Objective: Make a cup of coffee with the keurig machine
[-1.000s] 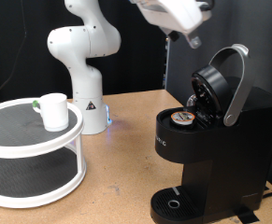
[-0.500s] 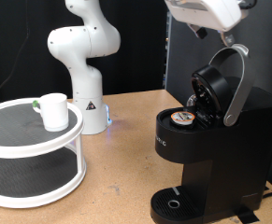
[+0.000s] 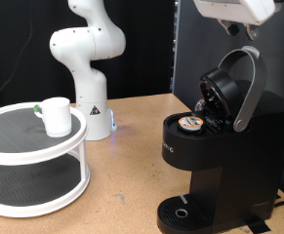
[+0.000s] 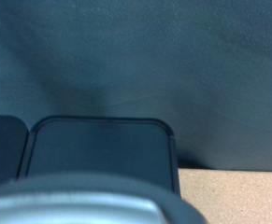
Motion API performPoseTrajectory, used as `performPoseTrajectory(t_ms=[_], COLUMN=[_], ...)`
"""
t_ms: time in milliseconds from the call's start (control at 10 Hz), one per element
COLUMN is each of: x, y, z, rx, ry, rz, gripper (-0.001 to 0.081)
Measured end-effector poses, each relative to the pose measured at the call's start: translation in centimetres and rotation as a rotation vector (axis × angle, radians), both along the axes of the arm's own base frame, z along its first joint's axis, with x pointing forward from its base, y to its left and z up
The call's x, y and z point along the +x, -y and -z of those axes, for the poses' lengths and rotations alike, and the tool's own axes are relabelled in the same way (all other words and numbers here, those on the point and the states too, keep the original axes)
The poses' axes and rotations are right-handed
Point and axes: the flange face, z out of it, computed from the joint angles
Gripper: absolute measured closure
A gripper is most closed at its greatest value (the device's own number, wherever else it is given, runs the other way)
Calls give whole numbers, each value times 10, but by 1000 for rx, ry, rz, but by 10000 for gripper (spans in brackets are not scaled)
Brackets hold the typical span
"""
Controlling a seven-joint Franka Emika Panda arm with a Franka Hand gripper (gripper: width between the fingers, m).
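Note:
The keurig machine point(image 3: 215, 156) stands at the exterior view's right with its silver-grey rimmed lid point(image 3: 241, 88) hinged open. A small pod with a tan top point(image 3: 190, 123) sits in its chamber. The round drip base point(image 3: 183, 212) has nothing on it. The white cup point(image 3: 56, 115) stands on the top tier of a round white stand at the exterior view's left, far from the gripper. My gripper point(image 3: 245, 30) is at the exterior view's top right, just above the raised lid and holding nothing visible. The wrist view shows the lid's grey rim point(image 4: 79, 203) and the machine's black top point(image 4: 98, 149), with no fingers in view.
The white two-tier round stand point(image 3: 24, 200) fills the exterior view's left. A white robot arm base point(image 3: 88, 68) stands behind it on the wooden table point(image 3: 122, 185). A dark backdrop point(image 4: 136, 56) rises behind the machine.
The gripper has moved towards the exterior view's right and slightly up, from above the machine's front to above the raised lid. The cup, pod and lid have not moved.

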Motion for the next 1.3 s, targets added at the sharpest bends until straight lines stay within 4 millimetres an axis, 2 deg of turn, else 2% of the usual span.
performPoseTrajectory(t_ms=[100,200,300,400,500,600,700,900,1300], x=[-1,-2,-2,-2,-1,0,2,4,6], y=[-6,-11,-17,-23,-29,-35,-42,-50,-48], z=[0,0,1,3,6,10,13,19,21], rx=[-4,-11,-23,-36,-52,-65,-70,-73,-74], ry=[-2,-5,-2,2,-1,-4,1,9,15], rz=[-2,-8,-12,-12,-16,-20,-22,-26,-39], gripper=[262,445,580,580,748,748,794,802,804])
